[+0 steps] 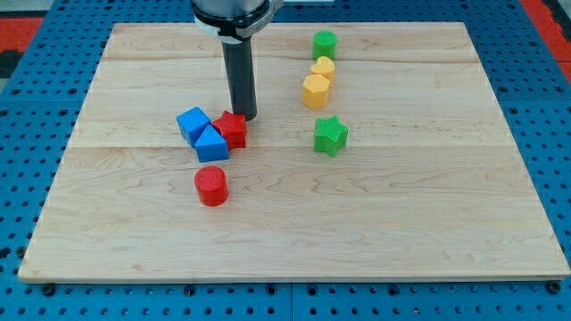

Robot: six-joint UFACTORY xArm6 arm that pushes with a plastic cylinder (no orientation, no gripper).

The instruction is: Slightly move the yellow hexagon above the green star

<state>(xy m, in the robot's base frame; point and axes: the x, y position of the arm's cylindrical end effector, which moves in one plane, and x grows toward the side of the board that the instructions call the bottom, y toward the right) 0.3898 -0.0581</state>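
The yellow hexagon (315,91) lies right of the board's middle, toward the view's top. The green star (330,135) lies just below it with a small gap. A smaller yellow block (323,68) touches the hexagon's top edge. My tip (244,117) is well to the left of the hexagon, right above a red block (233,129) and close to or touching it.
A green block (325,43) sits near the board's top, above the yellow pair. A blue cube (193,123) and a blue triangular block (211,144) touch the red block's left side. A red cylinder (211,186) lies below them. The wooden board (446,223) rests on a blue surface.
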